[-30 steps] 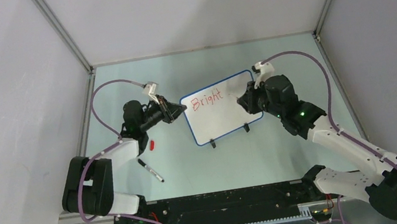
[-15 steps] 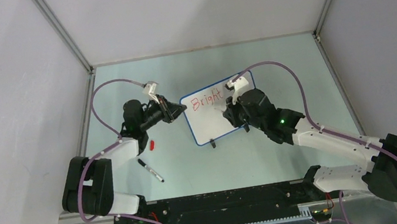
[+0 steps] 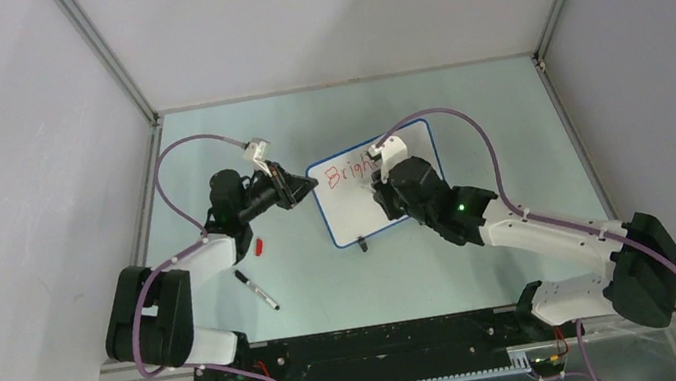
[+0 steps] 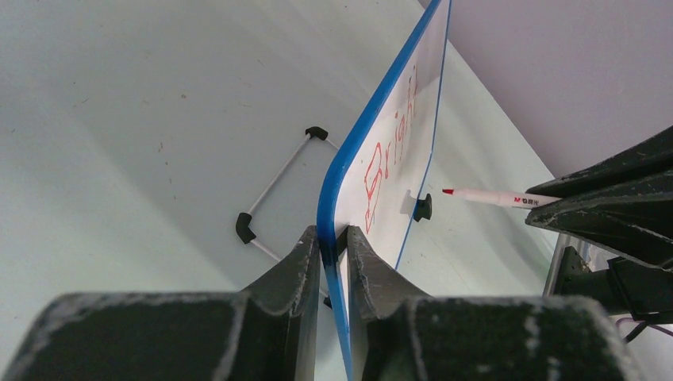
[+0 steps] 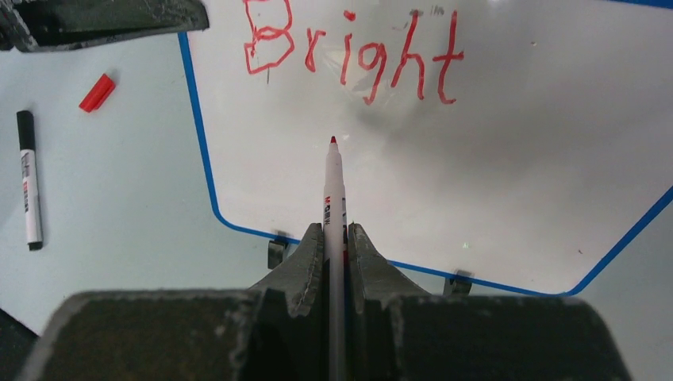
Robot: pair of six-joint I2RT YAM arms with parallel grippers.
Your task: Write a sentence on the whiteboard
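The whiteboard [image 3: 363, 212] sits propped at centre frame in the top view, its left edge pinched by the left gripper [image 4: 333, 238]. A hard stroke could tip it or twist it loose. The right gripper [image 5: 336, 238] clamps the red marker [image 5: 334, 182], tip just below the sentence [image 5: 371, 62], which reads only "Bright". Starting too high would overprint it.

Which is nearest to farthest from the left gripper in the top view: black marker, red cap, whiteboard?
1. whiteboard: touching, its left edge clamped in the left gripper.
2. red cap: lying loose, down and left of the gripper.
3. black marker: farther down in the view, past the cap.
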